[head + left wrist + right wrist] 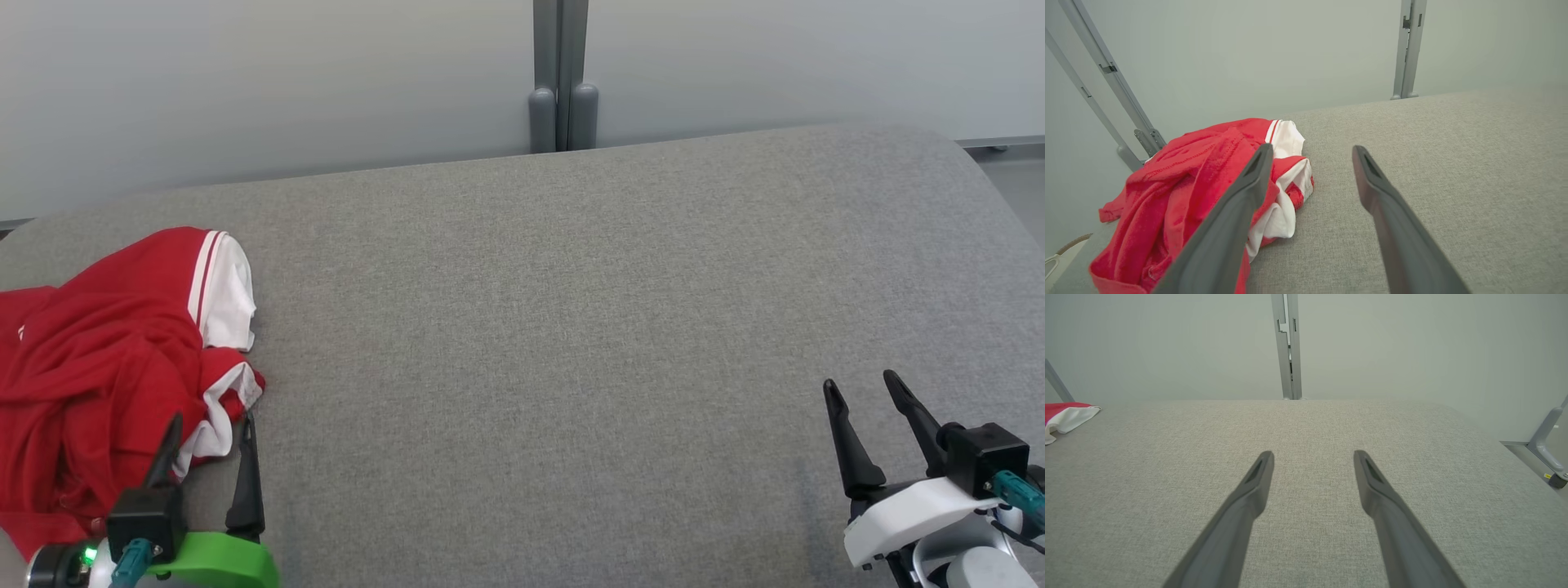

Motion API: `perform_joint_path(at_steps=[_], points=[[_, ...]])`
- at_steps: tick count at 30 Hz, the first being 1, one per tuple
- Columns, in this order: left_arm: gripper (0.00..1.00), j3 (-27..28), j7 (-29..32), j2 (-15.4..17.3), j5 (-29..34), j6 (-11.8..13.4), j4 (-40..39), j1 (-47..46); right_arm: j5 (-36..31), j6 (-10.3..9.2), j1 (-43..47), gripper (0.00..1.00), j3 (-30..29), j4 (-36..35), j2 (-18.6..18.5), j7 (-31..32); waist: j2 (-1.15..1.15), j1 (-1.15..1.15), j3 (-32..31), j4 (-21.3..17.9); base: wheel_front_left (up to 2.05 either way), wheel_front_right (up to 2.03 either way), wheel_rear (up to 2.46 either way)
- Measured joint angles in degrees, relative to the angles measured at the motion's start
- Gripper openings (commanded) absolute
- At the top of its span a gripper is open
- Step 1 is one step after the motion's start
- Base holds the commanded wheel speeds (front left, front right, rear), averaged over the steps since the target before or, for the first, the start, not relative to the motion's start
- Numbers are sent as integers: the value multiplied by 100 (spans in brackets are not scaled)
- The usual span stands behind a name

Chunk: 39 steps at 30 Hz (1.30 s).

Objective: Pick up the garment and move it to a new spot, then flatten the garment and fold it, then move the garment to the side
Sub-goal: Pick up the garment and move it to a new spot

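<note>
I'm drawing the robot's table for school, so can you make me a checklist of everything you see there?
Surface: grey fabric-covered table, smooth.
Job's things: red garment with white trim, crumpled in a heap at the robot's left, not yet flattened.
Clutter: nothing seen.
Grippers: left gripper open at the garment's near white edge, contact unclear; right gripper open over the table at the robot's right, far from the garment.
Cables: a teal plug at each wrist; no loose cable seen.
Surroundings: pale wall panels and a grey metal post behind the table.

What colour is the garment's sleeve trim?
White with a red stripe on the red garment; left wrist view shows it best.
</note>
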Motion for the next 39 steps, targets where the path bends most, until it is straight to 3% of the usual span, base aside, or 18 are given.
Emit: perform_joint_path(at_steps=[6, 20, 28, 39], points=[[100, 67, -14, -172, -354, -115, 403, 129, -109, 58, 0, 100, -59, -5, 36, -1, 0, 0, 0, 11, 0, 0, 0], [100, 210, -14, -168, -353, -249, 526, 117, -215, 149, 1, 100, -188, -12, 91, -1, 0, 0, 2, 41, 0, 0, 0], [100, 309, -14, -197, -270, -291, 578, 29, -287, 176, 32, 100, -337, -116, 85, -7, 0, 0, -4, 287, 0, 0, 0], [100, 1201, -14, -232, -376, 122, 439, 494, -538, 353, -129, 100, 487, -18, 141, -7, 0, 0, -68, 1030, 0, 0, 0]])
